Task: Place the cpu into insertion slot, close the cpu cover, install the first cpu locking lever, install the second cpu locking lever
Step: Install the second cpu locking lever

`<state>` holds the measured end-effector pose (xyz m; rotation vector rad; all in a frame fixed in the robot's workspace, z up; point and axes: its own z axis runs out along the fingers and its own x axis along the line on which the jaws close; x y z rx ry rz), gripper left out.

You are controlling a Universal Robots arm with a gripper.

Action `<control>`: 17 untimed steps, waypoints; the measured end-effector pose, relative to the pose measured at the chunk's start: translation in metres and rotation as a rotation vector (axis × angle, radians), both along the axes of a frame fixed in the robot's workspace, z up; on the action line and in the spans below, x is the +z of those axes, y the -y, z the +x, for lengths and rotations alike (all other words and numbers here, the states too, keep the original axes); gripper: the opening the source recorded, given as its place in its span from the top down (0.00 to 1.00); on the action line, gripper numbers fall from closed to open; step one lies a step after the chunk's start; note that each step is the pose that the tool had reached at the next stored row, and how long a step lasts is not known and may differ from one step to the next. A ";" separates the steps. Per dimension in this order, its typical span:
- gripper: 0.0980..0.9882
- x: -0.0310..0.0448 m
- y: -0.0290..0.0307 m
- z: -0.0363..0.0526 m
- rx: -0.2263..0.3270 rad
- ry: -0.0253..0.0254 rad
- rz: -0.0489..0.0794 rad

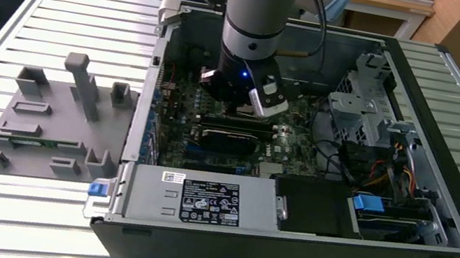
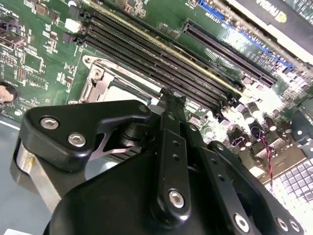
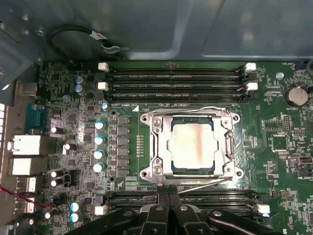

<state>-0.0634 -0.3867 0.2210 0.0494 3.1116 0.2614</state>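
Under closed cover (image 3: 161, 147), silvery-tan cpu (image 3: 193, 147)

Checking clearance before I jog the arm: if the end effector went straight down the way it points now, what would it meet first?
Probably the green circuit board at the memory slots just beside the chip socket, whose cover lies shut over the chip; depth is hard to judge.

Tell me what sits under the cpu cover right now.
The cpu shows through the window of the cpu cover, seated in the insertion slot. The socket's contacts beneath are covered.
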 end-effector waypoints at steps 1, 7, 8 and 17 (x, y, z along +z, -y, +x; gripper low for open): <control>0.99 0.0000 0.0007 -0.0006 0.000 0.0000 0.007; 0.99 -0.0033 0.0030 -0.0058 -0.001 0.0001 0.032; 0.99 -0.0044 0.0031 -0.0059 -0.002 0.0002 0.034; 0.99 -0.0105 0.0072 -0.0062 -0.023 0.0004 0.051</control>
